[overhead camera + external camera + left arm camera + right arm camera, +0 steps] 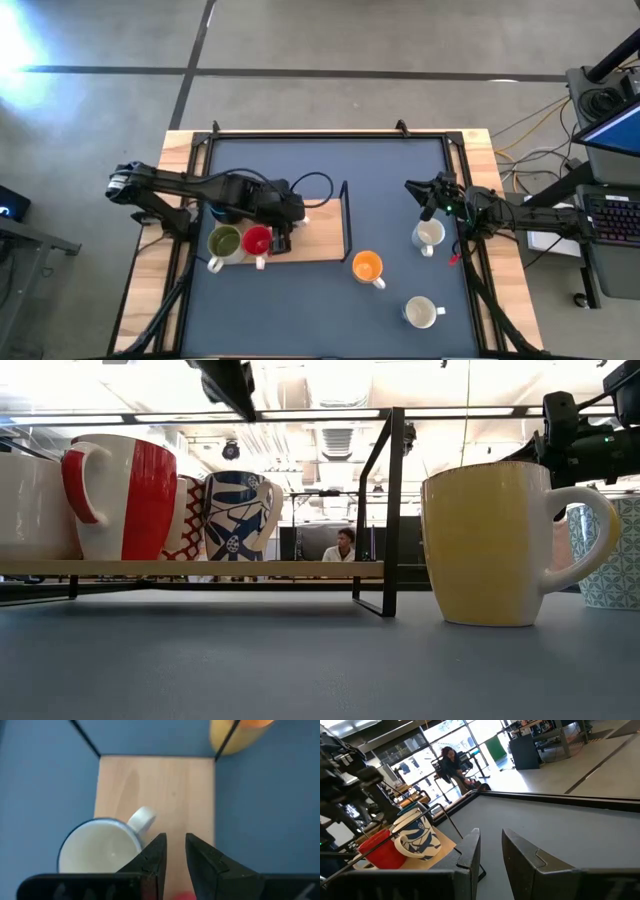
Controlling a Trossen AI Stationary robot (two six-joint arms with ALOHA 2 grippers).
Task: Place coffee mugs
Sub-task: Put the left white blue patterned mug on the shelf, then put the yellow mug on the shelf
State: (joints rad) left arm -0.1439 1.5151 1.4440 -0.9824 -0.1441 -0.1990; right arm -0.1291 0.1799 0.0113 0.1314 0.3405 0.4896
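Observation:
A wooden board (315, 250) with a black wire frame (345, 215) lies on the blue mat. An olive green mug (225, 243) and a red mug (257, 241) stand on it. A blue-patterned mug (97, 852) stands beside them, under my left arm. My left gripper (175, 845) hovers above this mug's handle side (142, 817), its fingers a narrow gap apart and empty; the low view shows it (230, 385) clear above the mugs. An orange mug (368, 266) and two white mugs (428, 235) (420, 312) stand on the mat. My right gripper (420, 195) waits at the right, narrowly open and empty.
The wire frame's upright (392, 510) stands between the board and the orange mug (490, 545). A patterned mug (610, 555) shows at the low view's right edge. A person sits in the room beyond the table (451, 762). Bare mat lies at the table's far side (330, 165).

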